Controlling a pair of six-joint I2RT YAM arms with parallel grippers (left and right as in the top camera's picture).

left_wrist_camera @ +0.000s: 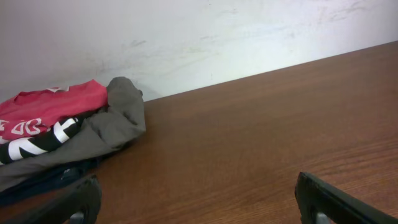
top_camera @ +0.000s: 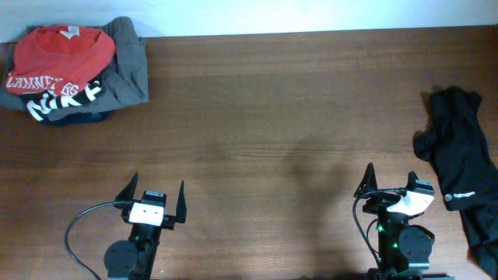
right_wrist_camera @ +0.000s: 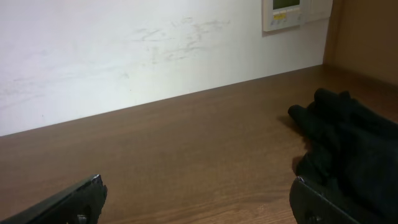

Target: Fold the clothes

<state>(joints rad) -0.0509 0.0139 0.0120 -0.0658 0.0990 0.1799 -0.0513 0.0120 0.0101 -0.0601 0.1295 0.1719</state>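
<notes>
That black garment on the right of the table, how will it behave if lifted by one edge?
Probably floppy: the black garment lies crumpled in soft folds, so it should drape and hang. Likely light, being thin cloth. On the smooth wooden table it may slide and bunch rather than roll.

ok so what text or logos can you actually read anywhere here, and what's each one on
"NIK", tentatively: big white block letters on a dark garment in the pile, the rest lost in folds.
White lettering on the red shirt: too blurred to read.
Small white logo print on the black garment: too small to read.
Display on the wall panel: too small to read.
</notes>
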